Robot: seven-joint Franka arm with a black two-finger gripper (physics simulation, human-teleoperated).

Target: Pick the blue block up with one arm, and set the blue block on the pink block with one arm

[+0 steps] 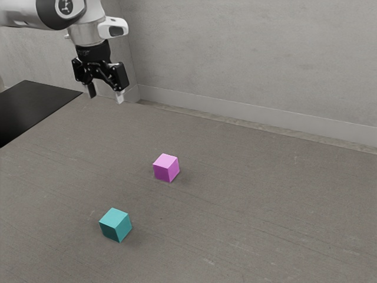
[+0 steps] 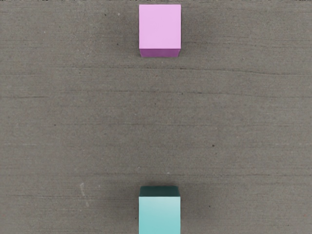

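**Blocks untouched; gripper empty**

Exterior view: the black two-finger gripper hung high over the grey table, fingers spread and holding nothing. One teal-blue cubic block and one pink cubic block lay near each other, not touching.

Wrist view: the teal-blue cubic block and the pink cubic block sat squarely in line. The blue one was judged rigid, light and smooth-faced, so it should be taken across two opposite flat sides.

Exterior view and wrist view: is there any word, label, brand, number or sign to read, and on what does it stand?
None can be read.
The blue block, the pink block, the table and the gripper carry no lettering.
A small mark on the arm's joint cap is too small to read.
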